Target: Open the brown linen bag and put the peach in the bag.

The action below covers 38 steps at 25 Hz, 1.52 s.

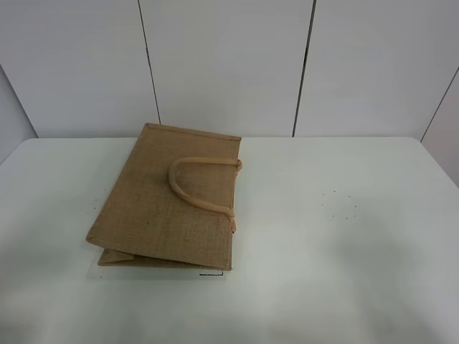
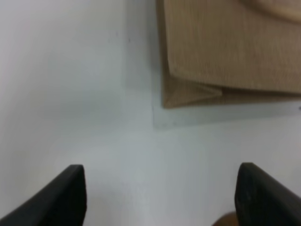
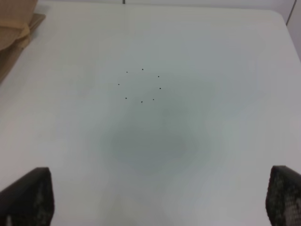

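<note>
I see the brown linen bag (image 1: 166,201) lying flat and folded on the white table (image 1: 344,244), one beige handle (image 1: 201,183) on top. My left gripper (image 2: 160,197) hangs spread and empty, the bag's corner just ahead. My right gripper (image 3: 160,202), also spread, faces a ring of dots (image 3: 140,85). Only the peach's edge is visible, by my left gripper.

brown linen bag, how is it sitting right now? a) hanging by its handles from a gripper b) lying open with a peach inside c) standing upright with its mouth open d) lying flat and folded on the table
d: the brown linen bag lies flat and folded on the table, one handle resting on top; nothing is holding it.
</note>
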Each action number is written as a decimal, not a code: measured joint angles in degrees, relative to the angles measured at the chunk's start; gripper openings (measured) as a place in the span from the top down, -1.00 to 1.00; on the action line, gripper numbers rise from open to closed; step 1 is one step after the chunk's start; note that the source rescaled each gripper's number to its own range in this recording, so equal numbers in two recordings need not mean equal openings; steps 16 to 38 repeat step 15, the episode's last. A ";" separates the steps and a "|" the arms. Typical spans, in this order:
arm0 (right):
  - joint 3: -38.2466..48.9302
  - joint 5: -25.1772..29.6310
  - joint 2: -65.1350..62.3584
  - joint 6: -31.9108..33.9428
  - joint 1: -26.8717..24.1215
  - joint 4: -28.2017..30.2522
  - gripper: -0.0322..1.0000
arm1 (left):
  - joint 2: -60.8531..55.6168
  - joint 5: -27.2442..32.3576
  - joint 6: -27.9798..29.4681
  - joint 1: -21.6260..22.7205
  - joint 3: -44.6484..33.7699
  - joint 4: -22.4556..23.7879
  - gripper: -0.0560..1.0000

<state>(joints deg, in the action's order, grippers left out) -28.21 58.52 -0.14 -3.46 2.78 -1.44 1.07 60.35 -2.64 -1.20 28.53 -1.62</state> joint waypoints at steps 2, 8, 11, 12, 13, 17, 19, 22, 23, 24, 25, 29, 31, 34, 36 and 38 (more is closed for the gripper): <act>0.00 0.00 0.00 0.00 0.00 0.00 -1.00 | -1.20 0.06 -0.05 0.00 0.00 -0.05 -0.76; 0.00 0.00 0.00 0.00 0.00 0.00 -1.00 | -1.32 0.06 -0.05 0.00 0.00 -0.05 -0.76; 0.00 0.00 0.00 0.00 0.00 0.00 -1.00 | -1.32 0.06 -0.05 0.00 0.00 -0.05 -0.76; 0.00 0.00 0.00 0.00 0.00 0.00 -1.00 | -1.32 0.06 -0.05 0.00 0.00 -0.05 -0.76; 0.00 0.00 0.00 0.00 0.00 0.00 -1.00 | -1.32 0.06 -0.05 0.00 0.00 -0.05 -0.76; 0.00 0.00 0.00 0.00 0.00 0.00 -1.00 | -1.32 0.06 -0.05 0.00 0.00 -0.05 -0.76; 0.00 0.00 0.00 0.00 0.00 0.00 -1.00 | -1.32 0.06 -0.05 0.00 0.00 -0.05 -0.76; 0.00 0.00 0.00 0.00 0.00 0.00 -1.00 | -1.32 0.06 -0.05 0.00 0.00 -0.05 -0.76; 0.00 0.00 0.00 0.00 0.00 0.00 -1.00 | -1.32 0.06 -0.05 0.00 0.00 -0.05 -0.76; 0.00 0.00 0.00 0.00 0.00 0.00 -1.00 | -1.32 0.06 -0.05 0.00 0.00 -0.05 -0.76; 0.00 0.00 0.00 0.00 0.00 0.00 -1.00 | -1.32 0.06 -0.05 0.00 0.00 -0.05 -0.76; 0.00 0.00 0.00 0.00 0.00 0.00 -1.00 | -1.32 0.06 -0.05 0.00 0.00 -0.05 -0.76; 0.00 0.00 0.00 0.00 0.00 0.00 -1.00 | -1.32 0.06 -0.05 0.00 0.00 -0.05 -0.76; 0.00 0.00 0.00 0.00 0.00 0.00 -1.00 | -1.32 0.06 -0.05 0.00 0.00 -0.05 -0.76; 0.00 0.00 0.00 0.00 0.00 0.00 -1.00 | -1.32 0.06 -0.05 0.00 0.00 -0.05 -0.76; 0.00 0.00 0.00 0.00 0.00 0.00 -1.00 | -1.32 0.06 -0.05 0.00 0.00 -0.05 -0.76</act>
